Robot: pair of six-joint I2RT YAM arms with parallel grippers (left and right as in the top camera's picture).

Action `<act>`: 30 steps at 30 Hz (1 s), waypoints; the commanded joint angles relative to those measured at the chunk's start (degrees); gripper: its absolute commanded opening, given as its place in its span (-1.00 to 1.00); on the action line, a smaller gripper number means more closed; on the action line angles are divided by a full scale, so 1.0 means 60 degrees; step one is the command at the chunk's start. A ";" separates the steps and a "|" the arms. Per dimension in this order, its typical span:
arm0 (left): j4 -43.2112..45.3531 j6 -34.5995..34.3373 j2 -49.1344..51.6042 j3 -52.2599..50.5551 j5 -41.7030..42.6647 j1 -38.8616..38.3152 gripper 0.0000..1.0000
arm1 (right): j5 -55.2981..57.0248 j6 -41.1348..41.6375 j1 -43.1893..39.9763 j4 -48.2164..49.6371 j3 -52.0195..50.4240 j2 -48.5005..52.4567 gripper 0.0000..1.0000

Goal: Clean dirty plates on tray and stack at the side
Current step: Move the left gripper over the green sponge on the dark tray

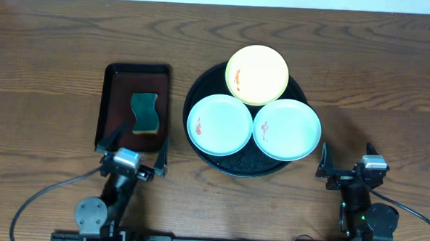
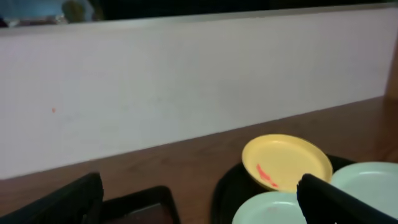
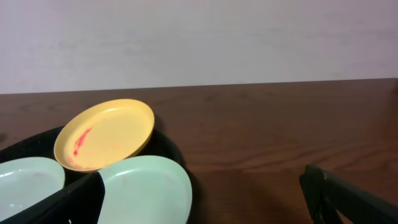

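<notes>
Three plates lie on the round black tray [image 1: 235, 166]: a yellow plate [image 1: 257, 74] at the back with a red smear, a mint-blue plate [image 1: 220, 124] at front left and another mint-blue plate [image 1: 287, 129] at front right, each with a small red smear. My left gripper [image 1: 135, 150] is open and empty, near the table's front, just in front of the brown tray. My right gripper [image 1: 346, 161] is open and empty, right of the black tray. The left wrist view shows the yellow plate [image 2: 286, 160]. The right wrist view shows it too [image 3: 106, 134], with the right mint-blue plate [image 3: 146, 190].
A rectangular reddish-brown tray [image 1: 114, 105] stands left of the black tray and holds a green sponge [image 1: 145, 112]. A pale wall runs along the table's far edge. Bare wood lies on the far left and far right.
</notes>
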 commanded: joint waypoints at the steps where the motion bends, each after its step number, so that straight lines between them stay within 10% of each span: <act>1: -0.1147 -0.0149 0.1639 0.1971 -0.1082 -0.0036 1.00 | 0.0058 -0.0113 -0.0087 -0.0040 -0.0015 -0.0047 0.98; 12: -0.5989 -0.0160 0.8360 0.7002 -0.0652 -0.0040 1.00 | 0.0058 -0.0113 -0.0084 -0.0040 -0.0015 -0.0047 0.99; 18: -0.5923 -0.0736 0.9366 0.7027 0.0459 -0.0015 1.00 | 0.0058 -0.0113 -0.0087 -0.0040 -0.0015 -0.0047 0.99; 30: -0.6255 -0.2623 0.9482 0.7246 -0.2208 0.0033 1.00 | 0.0058 -0.0113 -0.0084 -0.0040 -0.0015 -0.0047 0.99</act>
